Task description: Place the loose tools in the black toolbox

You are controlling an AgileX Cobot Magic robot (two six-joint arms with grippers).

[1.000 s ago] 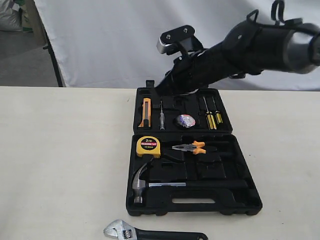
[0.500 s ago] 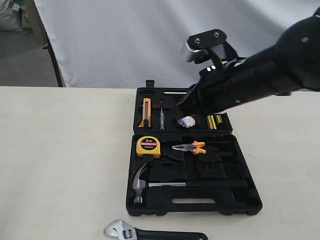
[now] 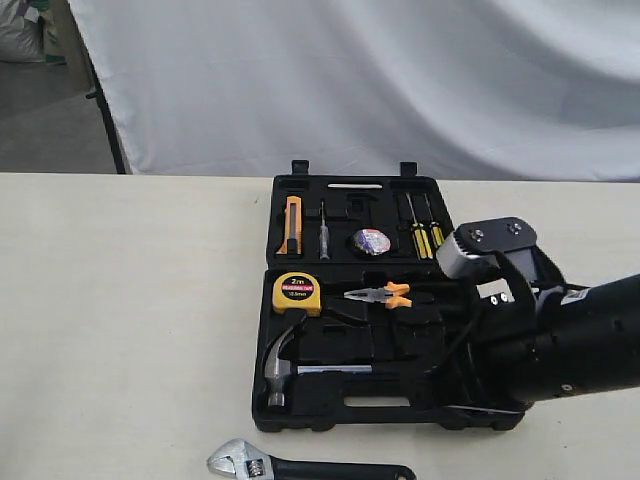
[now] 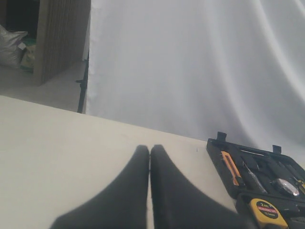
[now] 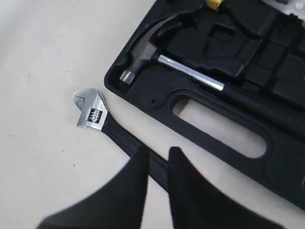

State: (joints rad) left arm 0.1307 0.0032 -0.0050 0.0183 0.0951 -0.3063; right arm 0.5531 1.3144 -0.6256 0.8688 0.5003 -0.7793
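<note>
1. Outside first: from the exterior view I see the black toolbox (image 3: 262,400) lying open on the table (image 3: 120,330). The claw hammer (image 3: 290,365) sits in its recess in the near half, just below the yellow tape measure (image 3: 296,292) and the orange-handled pliers (image 3: 380,294). The tape roll (image 3: 371,241) rests in a pocket of the far half. The adjustable wrench (image 3: 311,468) lies loose on the table just in front of the case, head to the left. My right arm (image 3: 560,350) hangs over the case's near right corner.
2. On the left wrist view, the left gripper (image 4: 150,149) hovers over the table with its fingers pressed together and nothing between them. The toolbox shows off to one side, well apart from it.
3. On the right wrist view, the right gripper (image 5: 157,151) hangs over the wrench's black handle. Its fingers stand a narrow gap apart and the handle shows through that gap. They do not touch it. The wrench's silver head lies near the case's edge, with the hammer seated beyond the handle slot.
</note>
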